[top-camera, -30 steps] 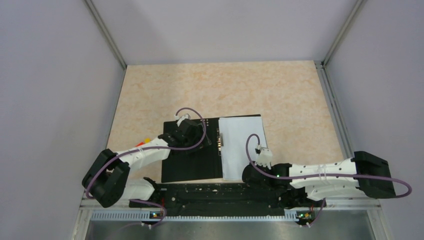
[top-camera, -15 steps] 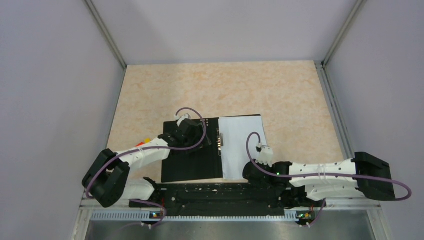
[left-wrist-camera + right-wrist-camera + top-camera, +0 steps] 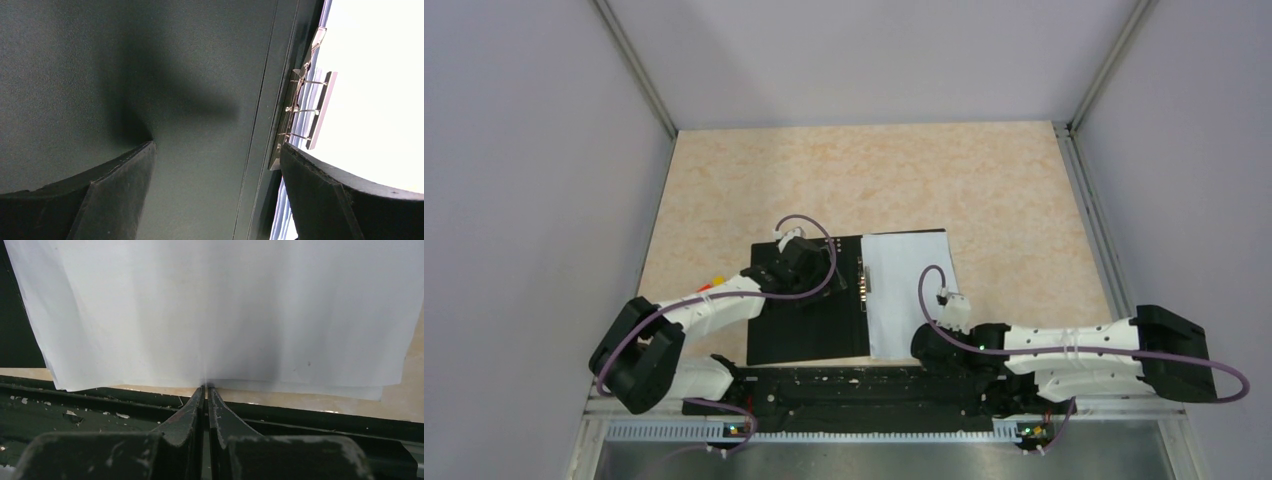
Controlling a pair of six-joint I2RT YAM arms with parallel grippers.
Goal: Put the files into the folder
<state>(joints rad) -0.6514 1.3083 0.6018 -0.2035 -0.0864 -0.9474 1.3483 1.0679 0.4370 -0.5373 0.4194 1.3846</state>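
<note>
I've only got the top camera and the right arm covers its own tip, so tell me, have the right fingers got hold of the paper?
Observer: On the right wrist view, the right fingers are shut, pinching the near edge of the files.
Operator: Are the sheets squared up?
Observer: No, their near edges are staggered.
Operator: And the left fingers?
Observer: The left fingers are wide open over the folder, on its black inner face, holding nothing.
</note>
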